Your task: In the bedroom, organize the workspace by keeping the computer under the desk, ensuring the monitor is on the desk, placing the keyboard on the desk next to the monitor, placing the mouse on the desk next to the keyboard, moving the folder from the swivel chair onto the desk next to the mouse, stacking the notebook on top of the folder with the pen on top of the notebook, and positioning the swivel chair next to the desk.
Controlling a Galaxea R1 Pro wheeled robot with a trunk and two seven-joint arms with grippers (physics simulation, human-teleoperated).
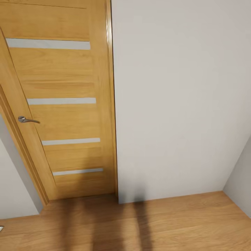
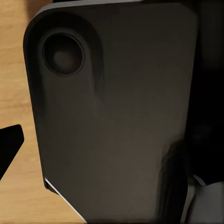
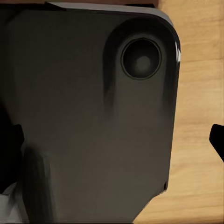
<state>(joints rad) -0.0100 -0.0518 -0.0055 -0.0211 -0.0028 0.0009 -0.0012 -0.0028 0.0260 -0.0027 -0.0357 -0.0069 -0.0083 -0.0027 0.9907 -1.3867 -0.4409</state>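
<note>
Floor (image 1: 195,223): light-wood planks, nearest the camera in head view; three soft dark shadow bands run across it toward the wall base, approx. mid-frame.

Door (image 1: 62,115): honey-coloured wood w/ four narrow pale horizontal strips, standing beyond the floor at head view's left. Frame runs along its right edge, where it meets the wall. Lower edge reaches the floor.

Handle (image 1: 27,120): silver lever, on the door's left edge, about mid-height.

Wall (image 1: 181,97): plain pale grey, beyond the floor, taking head view's centre and right; a second wall face angles in at the far right, forming a corner. Another grey strip sits left of the door, low.

Left wrist view: dark rounded robot panel (image 2: 112,116) w/ a circular recess near one corner, close to the lens; wood floor beside it. A small black tip (image 2: 10,142) pokes in at the frame edge, prob. a finger, but can't tell whether the left claw is apart or together.

Right wrist view: matching dark panel (image 3: 93,116) w/ circular recess, floor beside it. Black tip (image 3: 217,140) at the frame edge; right claw state likewise can't be told.

Task items (desk, chair, folder etc.): location can't be told from these views.
</note>
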